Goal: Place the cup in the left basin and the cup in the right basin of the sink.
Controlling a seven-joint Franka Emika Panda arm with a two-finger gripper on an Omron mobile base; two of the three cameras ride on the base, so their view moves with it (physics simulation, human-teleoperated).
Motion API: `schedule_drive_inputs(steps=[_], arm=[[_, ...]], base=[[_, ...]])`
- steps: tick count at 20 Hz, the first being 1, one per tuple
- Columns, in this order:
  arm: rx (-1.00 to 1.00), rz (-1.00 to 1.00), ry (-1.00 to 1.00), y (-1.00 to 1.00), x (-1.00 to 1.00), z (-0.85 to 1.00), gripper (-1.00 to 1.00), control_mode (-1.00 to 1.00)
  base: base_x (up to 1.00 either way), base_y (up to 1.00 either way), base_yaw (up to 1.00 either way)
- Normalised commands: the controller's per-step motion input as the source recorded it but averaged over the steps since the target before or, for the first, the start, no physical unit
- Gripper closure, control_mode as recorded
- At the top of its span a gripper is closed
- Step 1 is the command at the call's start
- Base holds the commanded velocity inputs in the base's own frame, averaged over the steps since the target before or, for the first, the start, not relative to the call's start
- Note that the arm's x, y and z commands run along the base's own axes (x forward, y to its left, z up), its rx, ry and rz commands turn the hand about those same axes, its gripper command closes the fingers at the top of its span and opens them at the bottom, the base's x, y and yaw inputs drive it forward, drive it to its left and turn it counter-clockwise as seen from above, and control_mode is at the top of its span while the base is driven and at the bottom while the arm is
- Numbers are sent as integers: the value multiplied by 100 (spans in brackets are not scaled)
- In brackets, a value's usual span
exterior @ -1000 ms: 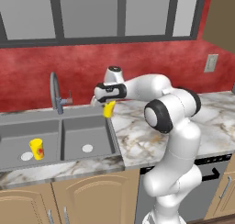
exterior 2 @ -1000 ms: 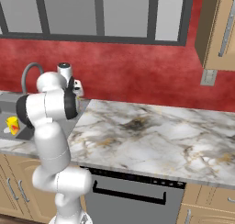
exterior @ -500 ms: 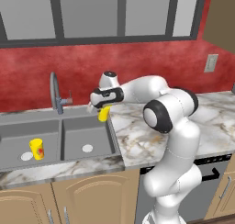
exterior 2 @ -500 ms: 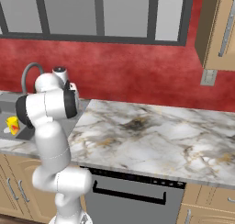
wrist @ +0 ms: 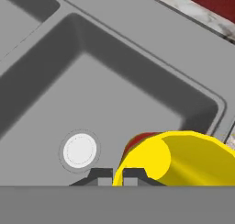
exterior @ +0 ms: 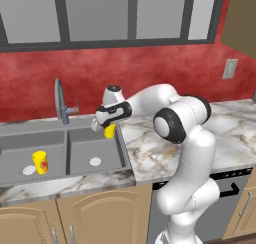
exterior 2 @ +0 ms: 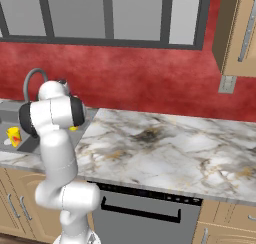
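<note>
Arm's swung left since the earlier frame: the gripper [exterior: 106, 129], clamped on a yellow cup [exterior: 110, 131], now hangs over the right basin [exterior: 95, 150]. Other cup [exterior: 40, 162] sits in the left basin [exterior: 22, 155].

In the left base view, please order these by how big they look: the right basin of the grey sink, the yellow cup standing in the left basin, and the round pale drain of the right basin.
1. The dull grey rectangular right basin, clearly largest.
2. The yellow cup with a red mark, standing in the left basin.
3. The round pale drain, smallest, though the low viewing angle flattens it.
</note>
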Motion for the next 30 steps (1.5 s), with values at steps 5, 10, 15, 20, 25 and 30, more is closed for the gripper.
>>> schedule_drive_inputs(steps=[5,10,15,20,25,30], arm=[[0,0,0,5,2,-40,100,-100],[0,0,0,3,3,-43,100,-100],[0,0,0,3,9,-42,100,-100],[0,0,0,9,8,-38,100,-100],[0,0,0,9,5,-36,100,-100],[0,0,0,5,1,-32,100,-100]], base=[[0,0,0],[0,0,0],[0,0,0],[0,0,0],[0,0,0],[0,0,0]])
